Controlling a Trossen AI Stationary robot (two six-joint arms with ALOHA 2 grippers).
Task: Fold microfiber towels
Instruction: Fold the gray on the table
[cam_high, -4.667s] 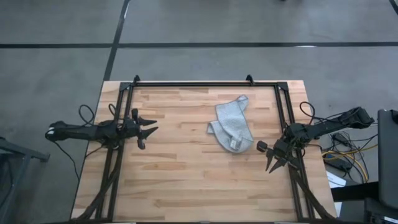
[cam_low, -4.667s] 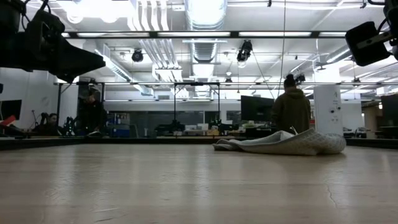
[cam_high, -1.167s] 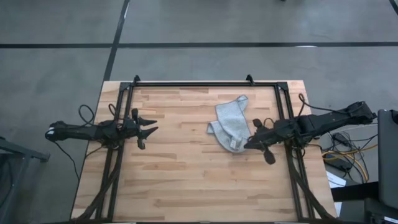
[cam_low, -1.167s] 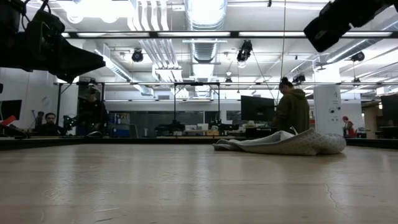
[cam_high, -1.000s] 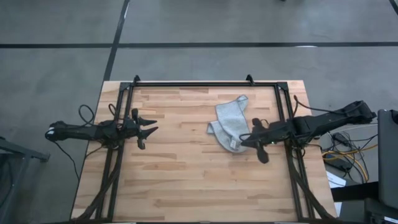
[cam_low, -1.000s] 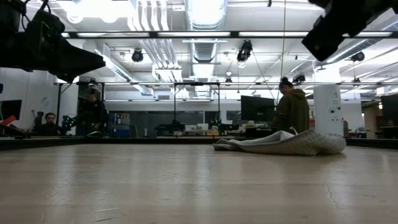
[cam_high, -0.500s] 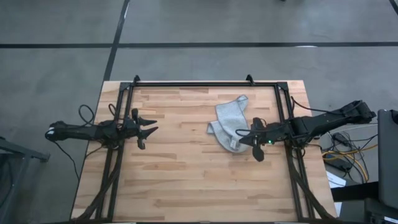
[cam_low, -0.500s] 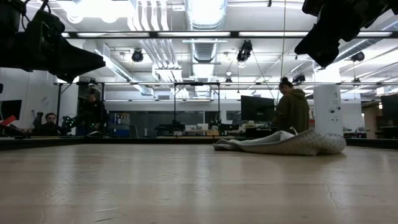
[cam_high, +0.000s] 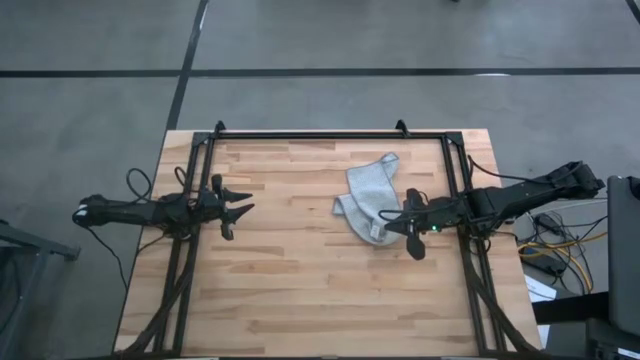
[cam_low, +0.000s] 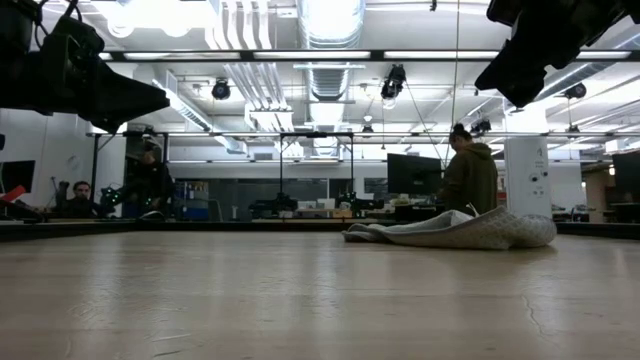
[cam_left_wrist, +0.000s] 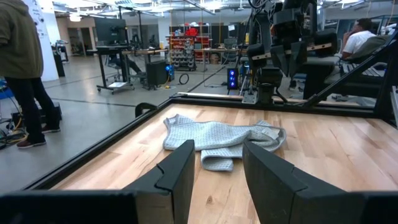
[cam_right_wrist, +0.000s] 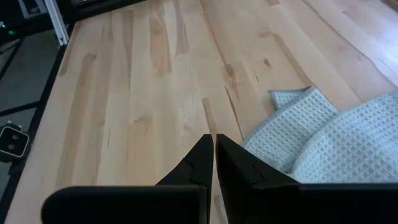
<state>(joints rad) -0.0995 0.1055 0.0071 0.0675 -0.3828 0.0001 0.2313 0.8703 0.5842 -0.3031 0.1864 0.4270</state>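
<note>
One crumpled towel (cam_high: 371, 201) on table (cam_high: 280, 290). Right gripper (cam_high: 390, 226) pressed together, poised beside towel edge, likely to grab corner. Left gripper (cam_high: 243, 211) spread, waiting far side.

Open wood: the table (cam_high: 300, 290) is bare across the lower half and the left centre of the high view.
Obstacle on the surface: a crumpled towel (cam_high: 372, 198) lies right of centre.
Left side: the left gripper (cam_high: 240, 210), fingers apart, sits at the left rail.
Right side: the right gripper (cam_high: 388, 226), fingers together, hangs just beside the towel's lower right edge.
Border: a black frame (cam_high: 330, 135) runs along the top and both sides.
</note>
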